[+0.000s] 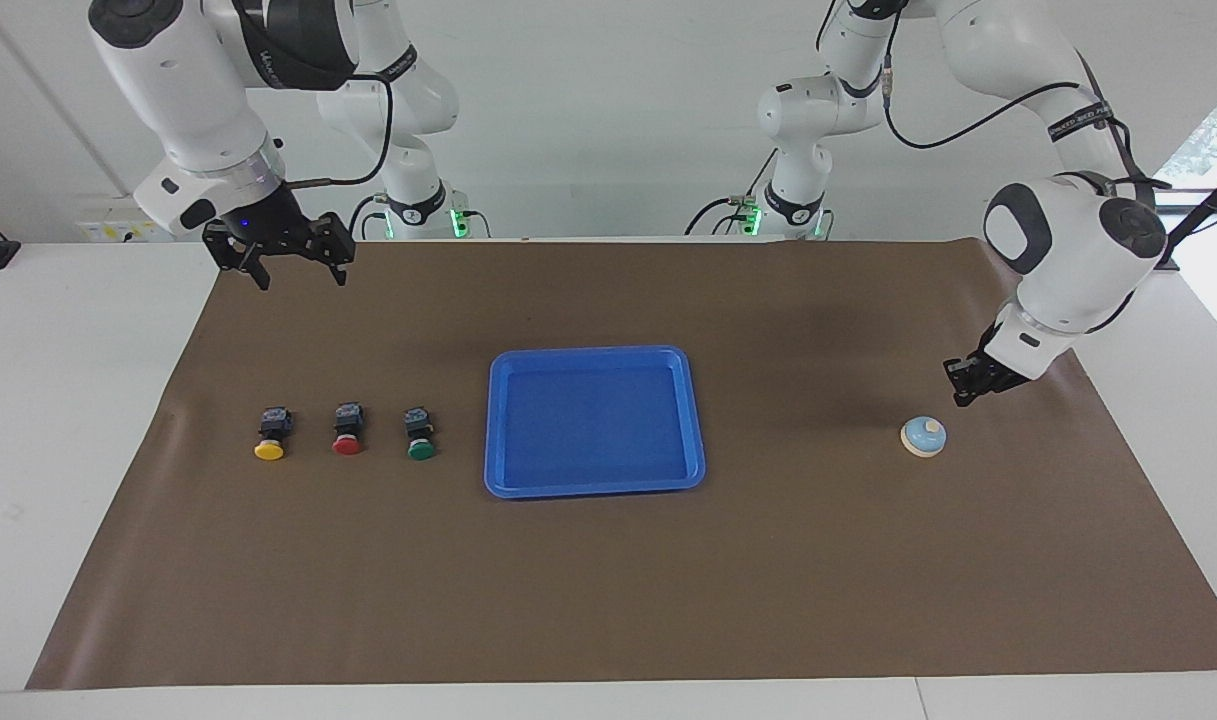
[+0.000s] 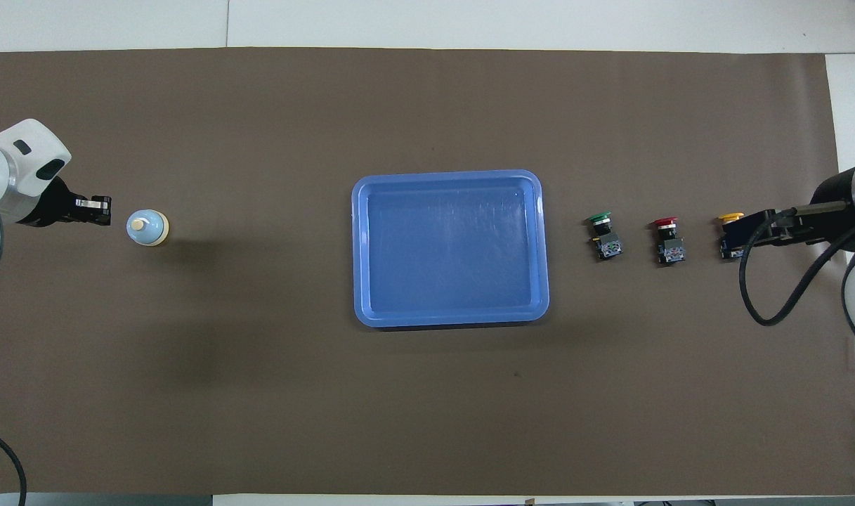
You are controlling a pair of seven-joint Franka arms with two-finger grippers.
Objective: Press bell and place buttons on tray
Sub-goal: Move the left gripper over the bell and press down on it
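The left arm reaches down from its base with its forearm bent steeply, so that the left gripper hangs low over the worktop at the left arm's end, pointing straight down and fingertips pressed together with nothing between them. The right arm waits raised at its own end of the worktop, its white wrist angled downward and a black cable looping along it. The right gripper hangs high in the air there, its jaws spread wide apart and pointing down, holding nothing.
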